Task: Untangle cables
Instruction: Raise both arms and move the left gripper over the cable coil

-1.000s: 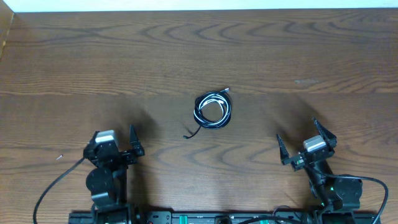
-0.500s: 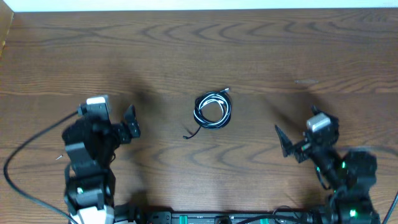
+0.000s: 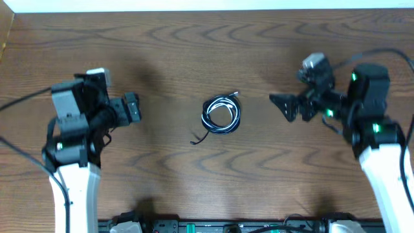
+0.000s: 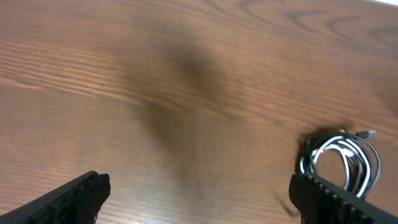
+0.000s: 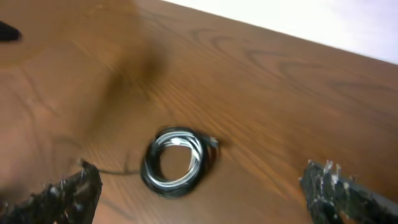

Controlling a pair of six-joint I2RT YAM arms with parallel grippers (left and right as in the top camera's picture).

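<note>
Where the arms rise, at the near edge: left arm [image 3: 74, 194] and right arm [image 3: 388, 181], both white-cased, one at each side of the table [image 3: 194, 39].
Left gripper [image 3: 134, 108]: jaws spread wide with nothing between them (its wrist view shows only bare wood between the two fingertips); it points toward the middle of the table.
Right gripper [image 3: 281, 109]: jaws also wide apart and holding nothing; it points toward the middle from the opposite side.
Cables [image 3: 222, 114]: one small coil of white and black strands wound together, lying flat on the wood between the two grippers and well apart from both.
Loose black end [image 3: 199, 138]: trails out of the coil on its near-left side.
Plug end [image 3: 235, 94]: pokes out at the coil's far-right edge.
Far edge: a pale strip [image 3: 194, 5] runs along behind the wood.
</note>
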